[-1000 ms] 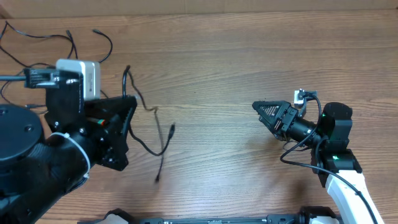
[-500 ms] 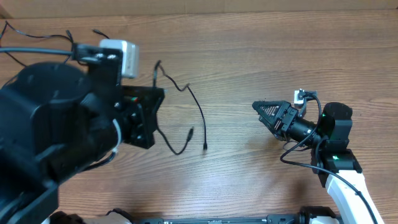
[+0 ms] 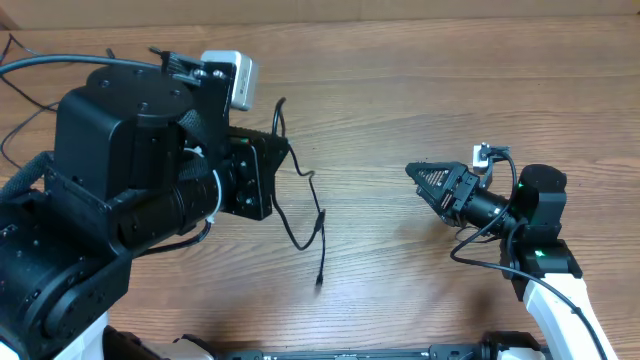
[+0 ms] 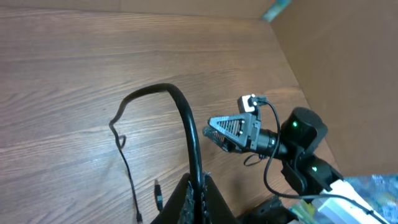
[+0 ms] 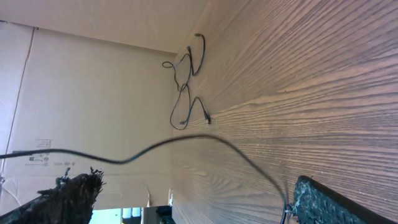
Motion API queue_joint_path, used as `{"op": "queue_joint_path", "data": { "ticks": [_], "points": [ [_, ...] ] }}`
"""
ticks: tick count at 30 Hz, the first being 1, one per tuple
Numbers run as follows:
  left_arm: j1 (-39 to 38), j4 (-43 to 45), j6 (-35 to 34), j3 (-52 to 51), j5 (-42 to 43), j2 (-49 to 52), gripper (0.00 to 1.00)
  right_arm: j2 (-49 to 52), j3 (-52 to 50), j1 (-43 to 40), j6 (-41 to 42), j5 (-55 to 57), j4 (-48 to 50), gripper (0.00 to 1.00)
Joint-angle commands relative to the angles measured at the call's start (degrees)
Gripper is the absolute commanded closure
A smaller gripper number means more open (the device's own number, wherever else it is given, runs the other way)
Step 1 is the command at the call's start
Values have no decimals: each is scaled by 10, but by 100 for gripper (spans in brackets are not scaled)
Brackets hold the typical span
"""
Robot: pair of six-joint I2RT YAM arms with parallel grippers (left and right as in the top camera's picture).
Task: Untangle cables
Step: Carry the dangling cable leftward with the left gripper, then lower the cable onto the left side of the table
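My left gripper (image 3: 272,160) is shut on one thin black cable (image 3: 318,225). In the left wrist view the cable (image 4: 180,106) rises from between the closed fingers (image 4: 200,190), arcs over and hangs down above the wooden table. Its plug end (image 4: 157,194) hangs in the air, and in the overhead view its free end (image 3: 319,280) points toward the front edge. More cables (image 3: 20,55) lie at the far left corner, mostly hidden behind the left arm; the right wrist view shows them (image 5: 185,87) loosely looped. My right gripper (image 3: 415,172) hovers open and empty at the right, well apart from every cable.
The bulky left arm (image 3: 120,200) covers much of the table's left side. A thin wire of the right arm (image 5: 186,140) crosses the right wrist view. A cardboard wall (image 4: 336,50) borders the table.
My left arm has swung to the right and come down a little, carrying the held cable toward the table's middle; its free end now hangs nearer the front. The right arm has not moved.
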Motion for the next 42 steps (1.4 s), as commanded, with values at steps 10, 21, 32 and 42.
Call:
{"op": "queue_joint_path", "data": {
  "ticks": [10, 21, 32, 42],
  "points": [
    [-1, 1, -18, -50, -33, -1, 95, -4, 5, -1, -5, 2, 3, 0],
    [-1, 1, -39, -87, -116, -2, 96, -4, 5, -1, -5, 2, 3, 0],
    [-1, 1, -55, -89, -170, -2, 96, -4, 5, -1, -5, 2, 3, 0],
    [0, 1, -67, -107, -181, -2, 96, -4, 5, -1, -5, 2, 3, 0]
  ]
}}
